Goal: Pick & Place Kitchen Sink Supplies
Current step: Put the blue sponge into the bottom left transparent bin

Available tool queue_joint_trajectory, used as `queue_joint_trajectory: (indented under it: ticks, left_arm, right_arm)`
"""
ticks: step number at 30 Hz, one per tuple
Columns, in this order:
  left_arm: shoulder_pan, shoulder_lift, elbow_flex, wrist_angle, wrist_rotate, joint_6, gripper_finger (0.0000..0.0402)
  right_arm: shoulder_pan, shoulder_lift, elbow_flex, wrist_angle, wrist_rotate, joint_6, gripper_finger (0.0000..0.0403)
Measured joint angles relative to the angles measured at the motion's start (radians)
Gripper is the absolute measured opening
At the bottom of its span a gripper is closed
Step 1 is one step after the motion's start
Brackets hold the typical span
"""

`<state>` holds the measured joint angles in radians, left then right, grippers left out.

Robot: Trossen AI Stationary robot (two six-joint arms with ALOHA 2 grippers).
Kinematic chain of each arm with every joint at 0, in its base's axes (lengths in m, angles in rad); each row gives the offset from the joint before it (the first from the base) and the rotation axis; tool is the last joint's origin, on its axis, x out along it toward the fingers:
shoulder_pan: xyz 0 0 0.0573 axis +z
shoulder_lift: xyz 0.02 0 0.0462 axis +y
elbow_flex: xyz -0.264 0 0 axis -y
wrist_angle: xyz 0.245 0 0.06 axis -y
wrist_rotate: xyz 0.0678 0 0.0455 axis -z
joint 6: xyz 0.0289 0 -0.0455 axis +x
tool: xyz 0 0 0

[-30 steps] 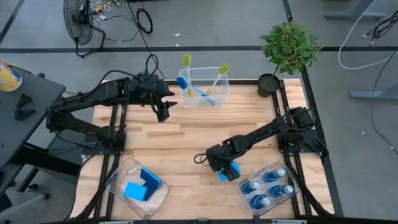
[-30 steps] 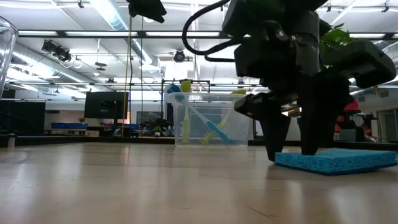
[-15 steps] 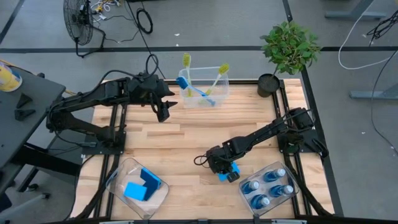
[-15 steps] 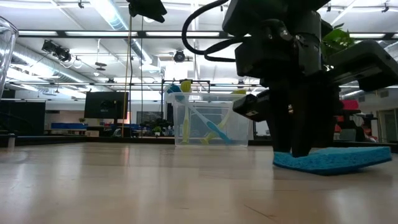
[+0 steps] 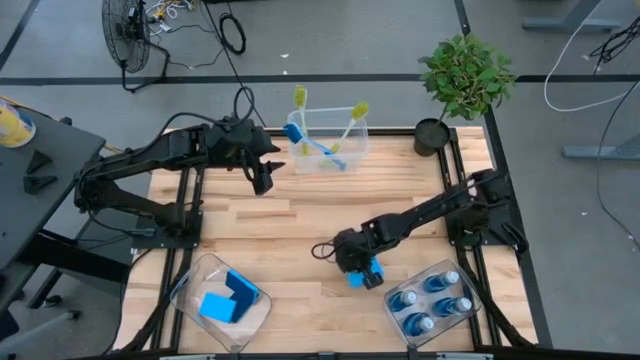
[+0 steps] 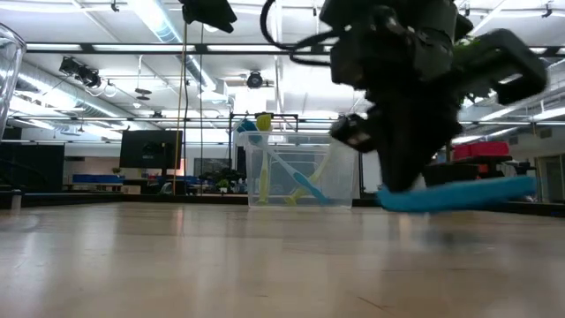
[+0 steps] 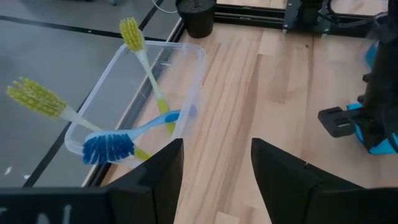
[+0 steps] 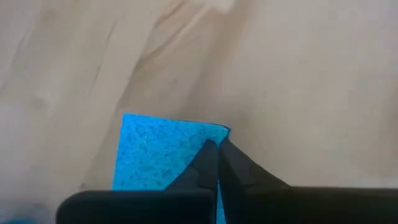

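right hand (image 6: 415, 181) pinched shut, sponge (image 6: 459, 194) lifted (off table)

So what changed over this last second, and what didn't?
The right tool closed on the blue sponge and raised it off the table; a second ago it stood open over the sponge lying flat. The left tool held its place open near the brush bin; the brushes, bottles and binned sponges stayed put.

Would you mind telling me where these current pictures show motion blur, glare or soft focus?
Low view: the right end effector and the blue sponge it grips are smeared by motion, against bright ceiling lights; the brush bin stays fairly sharp. Right wrist view: the sponge is crisp, the wooden table soft. Left wrist view: the open left end effector is dark and shadowed. High view: evenly lit.
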<state>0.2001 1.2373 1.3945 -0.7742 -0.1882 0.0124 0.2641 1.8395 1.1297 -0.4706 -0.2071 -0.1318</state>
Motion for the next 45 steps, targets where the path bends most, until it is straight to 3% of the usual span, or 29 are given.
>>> queue_joint_trajectory:
  ticks: [9,20,25,36,45]
  left_arm:
    - [0.0,0.0,0.0,0.049,-0.003,0.0,0.0193]
    - [0.0,0.0,0.0,0.247,-0.003,-0.024,0.0193]
    - [0.033,0.0,0.0,0.293,0.057,-0.092,0.0208]
    - [0.08,0.0,0.0,0.313,0.093,-0.101,0.0321]
    - [0.077,0.034,0.0,0.397,0.088,-0.114,0.032]
  right_arm:
    - [-0.084,-0.185,0.0,0.006,0.152,0.048,0.0]
    - [-0.194,-0.387,0.001,0.124,0.39,0.148,0.0]
    - [-0.24,-0.414,0.002,0.252,0.444,0.174,0.0]
    - [-0.332,-0.414,0.002,0.496,0.574,0.172,0.0]
    - [-0.385,-0.414,0.002,0.653,0.644,0.165,0.0]
